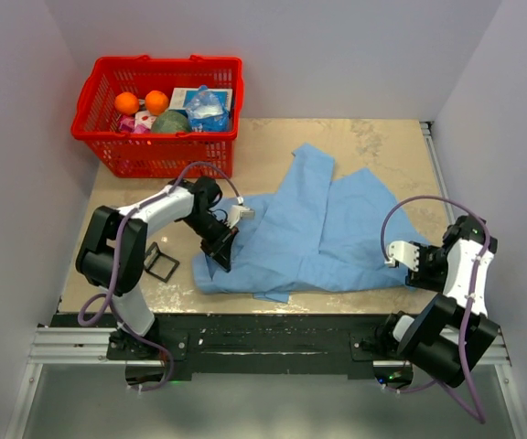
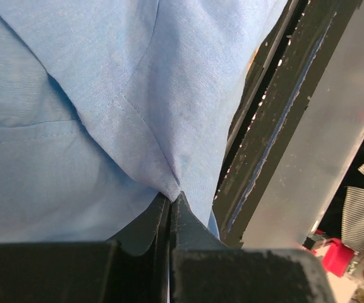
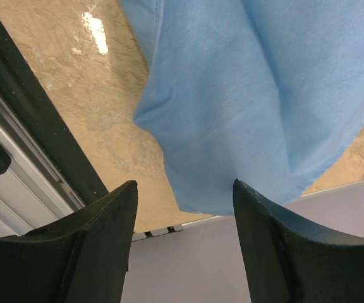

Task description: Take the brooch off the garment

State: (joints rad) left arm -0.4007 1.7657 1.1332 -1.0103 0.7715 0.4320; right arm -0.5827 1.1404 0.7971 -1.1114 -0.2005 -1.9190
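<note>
The garment, a light blue shirt, lies spread over the middle of the table. My left gripper is at its near left corner and is shut on a pinched fold of the cloth, seen close in the left wrist view. My right gripper is open and empty, apart from the shirt's right edge. The brooch shows in no view.
A red basket with oranges and packets stands at the back left. A black square open frame lies left of the shirt near the left arm. The table's black front rail runs close below the shirt.
</note>
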